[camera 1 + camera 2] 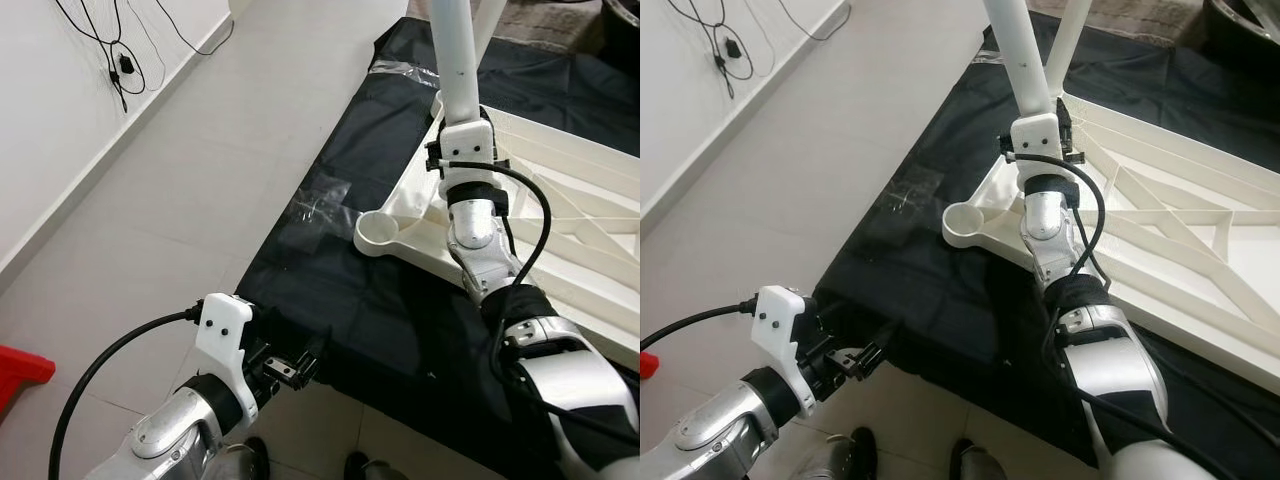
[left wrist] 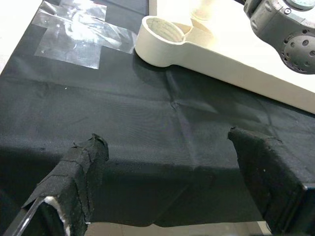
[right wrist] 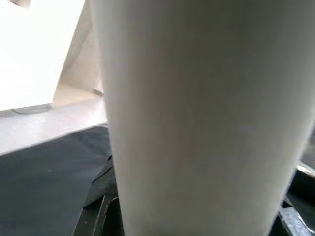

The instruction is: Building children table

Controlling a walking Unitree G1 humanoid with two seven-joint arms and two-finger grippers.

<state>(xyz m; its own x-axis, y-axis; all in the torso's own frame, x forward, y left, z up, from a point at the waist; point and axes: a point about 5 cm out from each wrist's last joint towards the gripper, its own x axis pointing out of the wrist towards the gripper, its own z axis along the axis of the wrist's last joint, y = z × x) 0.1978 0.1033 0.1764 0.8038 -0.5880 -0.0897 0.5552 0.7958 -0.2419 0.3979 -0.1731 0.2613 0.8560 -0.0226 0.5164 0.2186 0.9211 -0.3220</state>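
Over the near edge of the black cloth (image 1: 330,320), the left gripper (image 2: 172,182) hovers with its fingers spread apart, holding nothing. Further right, the white tabletop (image 1: 560,210) lies upside down on the cloth, its round corner socket (image 1: 380,232) empty. Beside it, the right gripper (image 1: 1040,135) is clamped around an upright white table leg (image 1: 1025,60).

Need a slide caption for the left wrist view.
Left claw open above the black cloth, facing the upturned white table top's empty corner leg socket.
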